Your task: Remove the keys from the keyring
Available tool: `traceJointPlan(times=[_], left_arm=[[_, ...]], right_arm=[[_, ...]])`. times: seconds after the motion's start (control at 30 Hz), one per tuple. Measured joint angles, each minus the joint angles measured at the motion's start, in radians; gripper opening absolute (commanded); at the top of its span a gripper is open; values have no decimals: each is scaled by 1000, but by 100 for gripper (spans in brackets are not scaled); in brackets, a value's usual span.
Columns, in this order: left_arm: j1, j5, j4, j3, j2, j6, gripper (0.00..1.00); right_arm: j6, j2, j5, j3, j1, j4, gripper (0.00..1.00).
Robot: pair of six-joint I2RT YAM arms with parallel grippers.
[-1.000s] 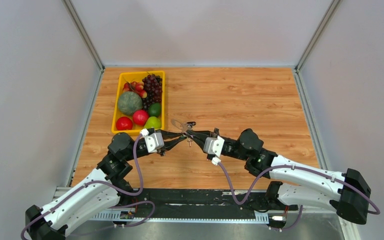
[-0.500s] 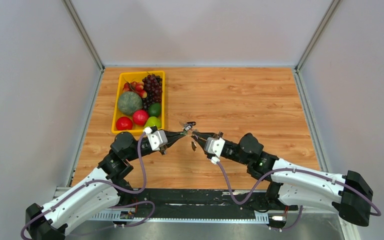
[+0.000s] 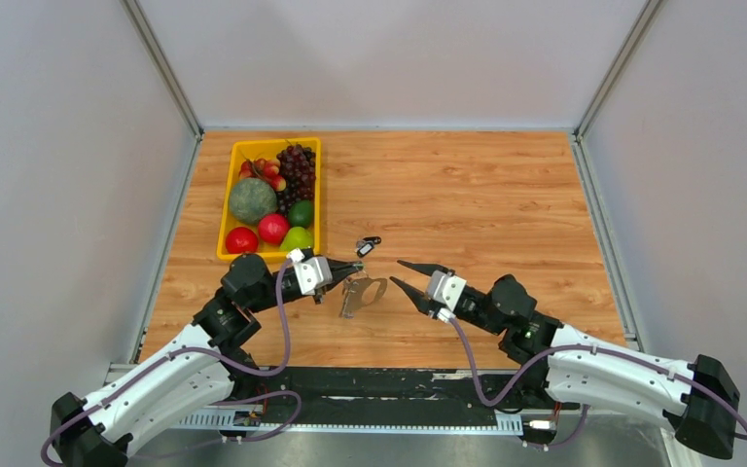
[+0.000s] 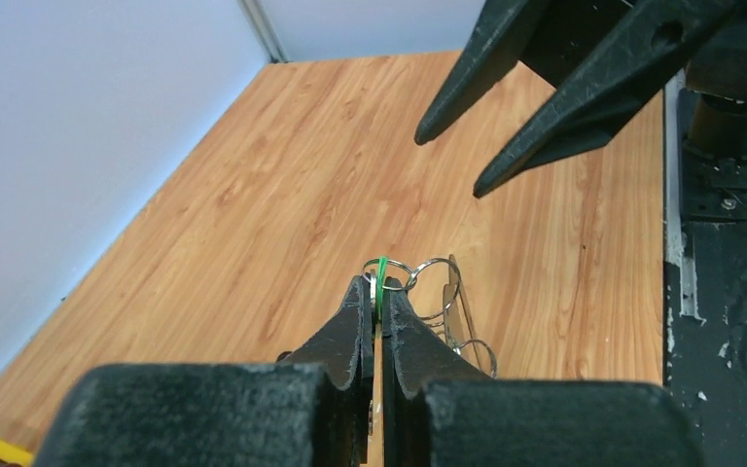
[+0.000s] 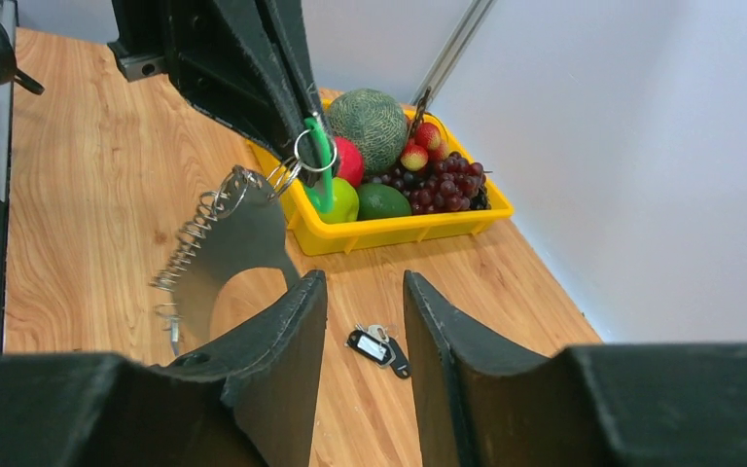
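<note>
My left gripper (image 3: 357,267) (image 4: 377,284) is shut on a green key tag (image 4: 380,268) (image 5: 323,167) with a small wire ring through it. From that ring the keyring (image 3: 361,293) (image 5: 238,243) dangles well above the table. It is a pale grey flat plate with an arched cut-out and a spring along one edge. Two keys with black tags (image 3: 368,245) (image 5: 377,348) lie on the wood beyond it. My right gripper (image 3: 396,271) (image 5: 363,284) is open and holds nothing, a short way right of the keyring.
A yellow basket (image 3: 226,219) (image 5: 399,232) of fruit with a melon, grapes, apples and a lime stands at the left, just behind the left gripper. White walls close in the wooden table on three sides.
My right gripper has let go, opened and drawn back to the right. The keyring now hangs from my left gripper alone, which has closed fully and shifted slightly nearer.
</note>
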Motion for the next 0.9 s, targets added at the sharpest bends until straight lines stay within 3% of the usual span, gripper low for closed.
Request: traceJointPlan(times=[0.23, 0.5, 0.9], left_arm=[[0, 134, -36, 0, 7, 113, 0], [-1, 212, -79, 0, 5, 225, 0], [-8, 152, -121, 0, 3, 270, 0]], right_arm=[[48, 3, -18, 3, 0, -8, 30], [165, 65, -68, 48, 0, -15, 30], [303, 129, -144, 130, 0, -45, 31]])
